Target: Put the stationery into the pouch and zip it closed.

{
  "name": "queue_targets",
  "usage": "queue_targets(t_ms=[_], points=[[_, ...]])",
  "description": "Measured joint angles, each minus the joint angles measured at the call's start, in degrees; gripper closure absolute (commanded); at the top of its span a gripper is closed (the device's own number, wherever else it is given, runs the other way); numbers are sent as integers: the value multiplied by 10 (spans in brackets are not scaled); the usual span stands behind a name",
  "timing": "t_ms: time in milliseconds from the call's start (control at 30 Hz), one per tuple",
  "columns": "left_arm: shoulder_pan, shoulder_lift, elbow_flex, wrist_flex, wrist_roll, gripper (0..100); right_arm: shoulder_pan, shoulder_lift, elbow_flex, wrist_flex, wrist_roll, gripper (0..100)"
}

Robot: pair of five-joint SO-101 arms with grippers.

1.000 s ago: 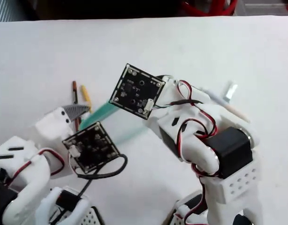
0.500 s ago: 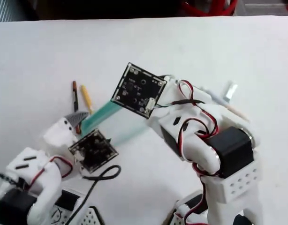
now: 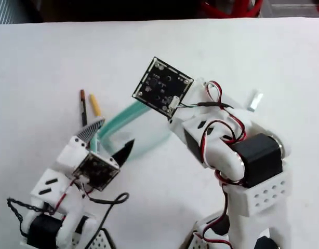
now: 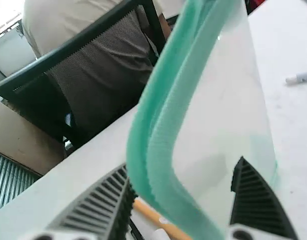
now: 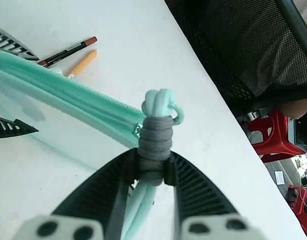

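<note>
Two-way hold on the pouch [image 3: 119,120]: right gripper [image 5: 153,172] pinches the zipper pull [image 5: 156,131] to anchor it, left gripper [image 4: 181,170] spread astride its rim; pens [image 3: 83,107] wait at ten o'clock.

The right arm's white moulded plastic shell [image 3: 201,132] carries a boxy black servo motor [image 3: 255,158] above a white block pierced with round holes [image 3: 266,196]. Twisted red, black and white wires [image 3: 227,136] loop over it. Its wrist bears a square black circuit board with silver corner screws [image 3: 163,85]. The left arm's white shell [image 3: 50,184] trails a thin black cable [image 3: 120,198]. Both arms end in toothed black plastic fingers [image 5: 198,195].
</note>
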State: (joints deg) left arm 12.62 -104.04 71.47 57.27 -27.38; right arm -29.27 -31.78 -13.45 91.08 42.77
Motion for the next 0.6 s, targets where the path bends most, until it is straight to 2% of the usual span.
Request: queue_targets(t_ms=[100, 367, 600], points=[[8, 0, 1, -6, 4, 714, -1, 0, 0, 0, 0, 979], [98, 4, 68, -17, 8, 714, -1, 0, 15, -6, 0, 979], [82, 9, 193, -146, 74, 714, 4, 1, 86, -50, 0, 979]])
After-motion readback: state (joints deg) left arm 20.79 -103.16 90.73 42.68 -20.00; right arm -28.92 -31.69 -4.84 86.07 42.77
